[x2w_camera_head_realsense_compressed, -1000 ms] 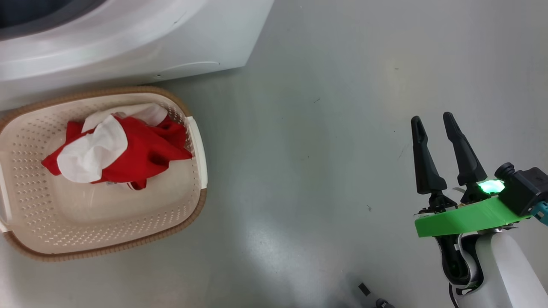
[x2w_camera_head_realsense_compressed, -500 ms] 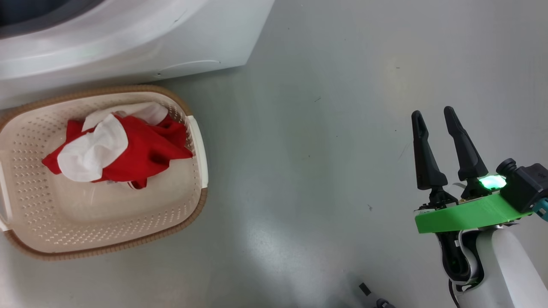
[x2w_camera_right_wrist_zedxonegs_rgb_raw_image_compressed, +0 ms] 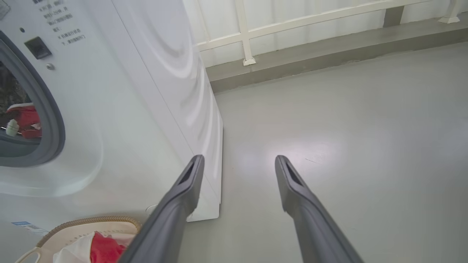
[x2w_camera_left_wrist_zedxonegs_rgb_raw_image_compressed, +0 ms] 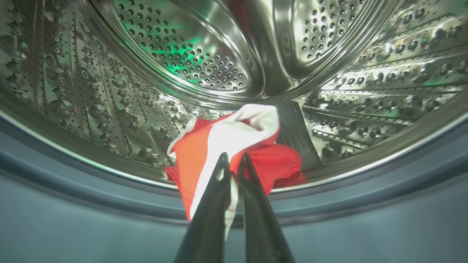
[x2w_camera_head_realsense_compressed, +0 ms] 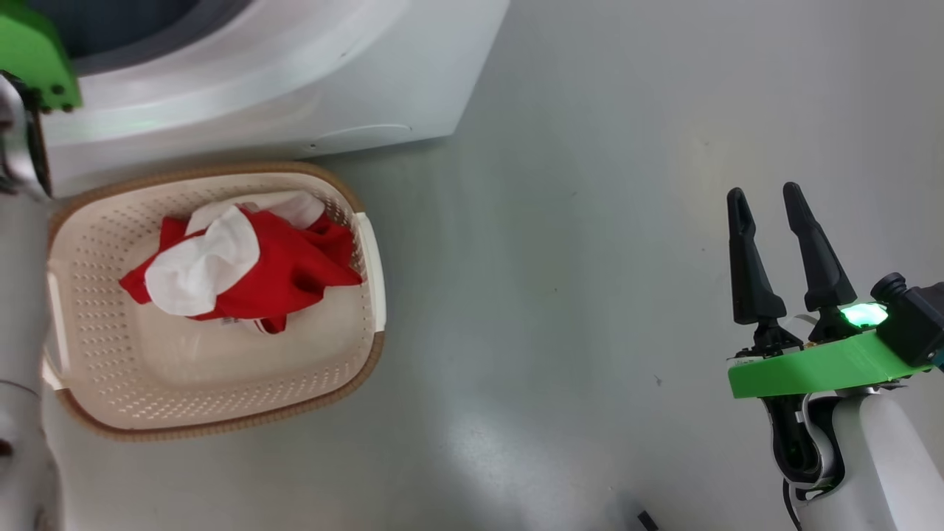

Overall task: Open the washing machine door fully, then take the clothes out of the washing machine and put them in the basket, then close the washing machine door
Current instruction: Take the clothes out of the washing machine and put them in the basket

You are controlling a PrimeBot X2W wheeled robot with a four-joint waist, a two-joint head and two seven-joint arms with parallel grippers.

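Glossy grey floor (x2w_camera_head_realsense_compressed: 575, 295), white railing (x2w_camera_right_wrist_zedxonegs_rgb_raw_image_compressed: 292, 23) behind: left gripper (x2w_camera_left_wrist_zedxonegs_rgb_raw_image_compressed: 234, 156) jaws pinch red-and-white clothes (x2w_camera_left_wrist_zedxonegs_rgb_raw_image_compressed: 219, 138) inside the drum (x2w_camera_left_wrist_zedxonegs_rgb_raw_image_compressed: 204, 62) of the washing machine (x2w_camera_head_realsense_compressed: 295, 88); another garment (x2w_camera_head_realsense_compressed: 287, 273) lies in the basket (x2w_camera_head_realsense_compressed: 221, 426); right gripper (x2w_camera_head_realsense_compressed: 763, 192) jaws spread above the floor.

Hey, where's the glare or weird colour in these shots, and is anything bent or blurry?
Left wrist view: a green glow tints the drum, which the wide lens curves; the clothes wash out orange-white; the left gripper looks soft near its base. Head view: pale sheen on the floor; the wrist light blows out. Right wrist view: bright floor patch, and the washing machine leans.
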